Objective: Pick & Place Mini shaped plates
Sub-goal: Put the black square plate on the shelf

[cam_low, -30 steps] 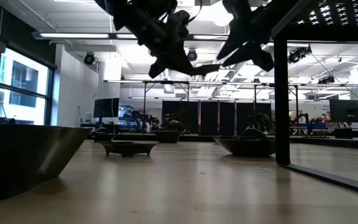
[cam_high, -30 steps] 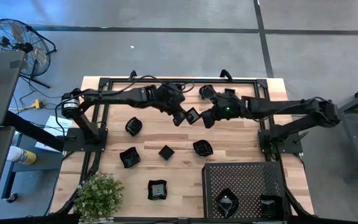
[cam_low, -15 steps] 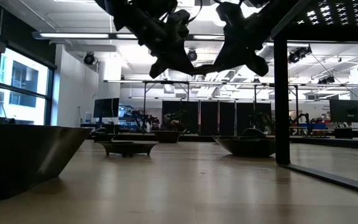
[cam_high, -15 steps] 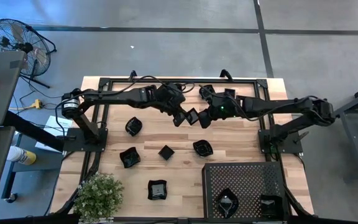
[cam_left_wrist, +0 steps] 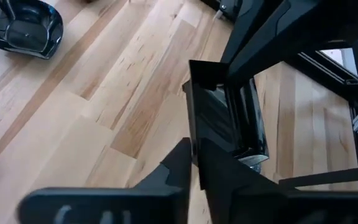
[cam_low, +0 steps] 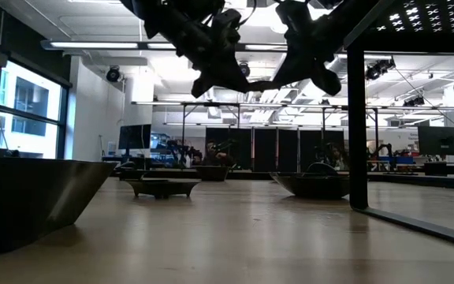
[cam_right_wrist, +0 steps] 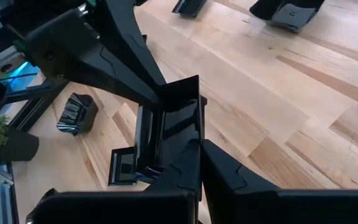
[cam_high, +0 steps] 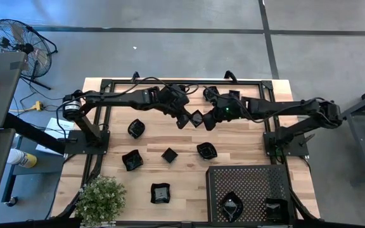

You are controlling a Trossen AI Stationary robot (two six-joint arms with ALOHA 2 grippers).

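You can only see part of the small plate (cam_left_wrist: 225,118) because dark fingers (cam_left_wrist: 272,31) cover it.

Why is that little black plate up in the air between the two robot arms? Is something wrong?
Nothing looks broken or spilled. One mini square plate hangs above the table, tilted on edge, with the left end effector and the right end effector both closed on it. It looks like a handover.
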